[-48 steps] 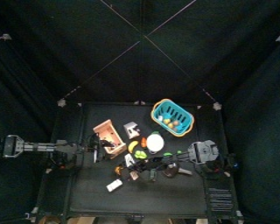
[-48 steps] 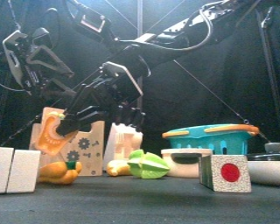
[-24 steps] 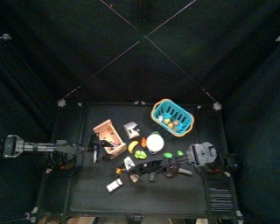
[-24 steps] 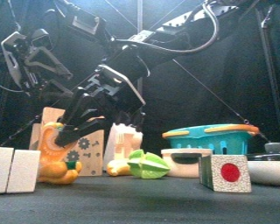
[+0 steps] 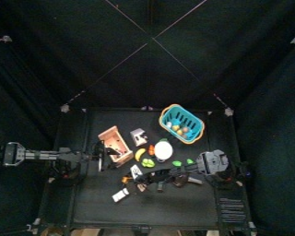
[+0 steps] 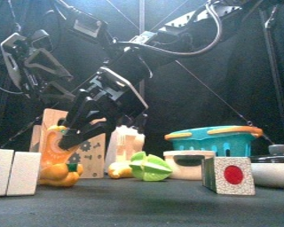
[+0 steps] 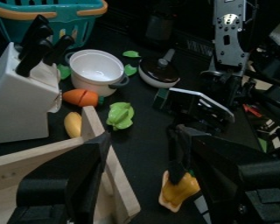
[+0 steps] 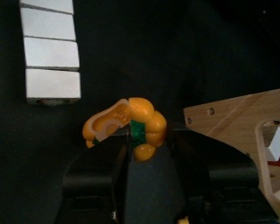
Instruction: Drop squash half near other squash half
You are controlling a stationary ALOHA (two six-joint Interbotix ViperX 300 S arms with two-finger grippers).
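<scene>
One orange squash half (image 6: 58,176) lies on the table at the front left, before the wooden block. Right above it hangs the other squash half (image 6: 52,136), between the fingertips of my right gripper (image 6: 64,140), which reaches across from the right. The right wrist view looks down on orange squash (image 8: 130,127) with a green patch, just beyond the jaws. I cannot tell the two halves apart there. My left gripper (image 5: 96,159) rests open at the table's left.
A wooden block (image 6: 95,146) stands right behind the squash, and white cubes (image 6: 14,173) stand to its left. A green piece (image 6: 148,166), a white bowl (image 6: 190,163), a teal basket (image 6: 216,139) and a red-dotted cube (image 6: 230,175) fill the right.
My right gripper has come down and to the left over the lying squash half, and its jaws have spread a little. The left arm has not moved.
</scene>
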